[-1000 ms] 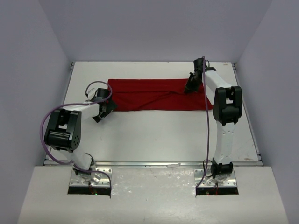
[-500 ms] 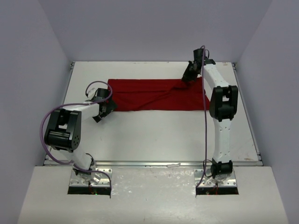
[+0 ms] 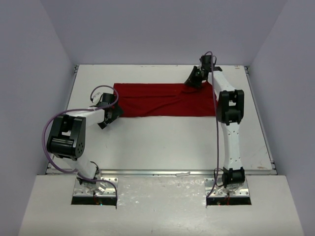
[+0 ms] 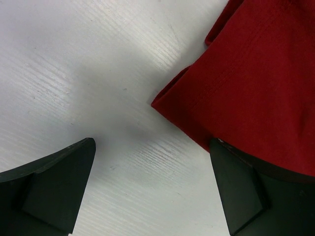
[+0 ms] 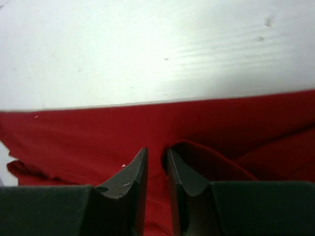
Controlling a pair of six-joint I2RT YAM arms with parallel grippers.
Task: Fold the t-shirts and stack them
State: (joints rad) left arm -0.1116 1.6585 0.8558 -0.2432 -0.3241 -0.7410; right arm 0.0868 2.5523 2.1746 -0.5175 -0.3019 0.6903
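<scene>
A plain deep-red t-shirt [image 3: 167,101] of soft cloth lies flat on the far half of the white, faintly grained surface [image 3: 162,147], spread as a long band from left to right, with creases running towards its far right corner. The left hand [image 3: 106,120] hangs at the near left corner of the t-shirt [image 4: 256,88] with its two dark fingers spread wide apart. From the left wrist, that corner points into the gap between the fingers [image 4: 49,187]. The finger on the right overlaps the cloth's edge, and the other finger is over the bare surface [image 4: 74,59]. The right arm reaches far forward and its right hand [image 3: 193,80] sits at the far edge of the t-shirt, towards the right end. From the right wrist, the right hand [image 5: 156,152] shows its fingers [image 5: 130,174] almost together, with only a narrow slit between them and red cloth [image 5: 74,137] behind it. A raised fold of cloth curves away beside the right-side finger. I cannot tell whether the fingers are pinching the cloth. Beyond the t-shirt's straight edge is bare surface [image 5: 147,44].
</scene>
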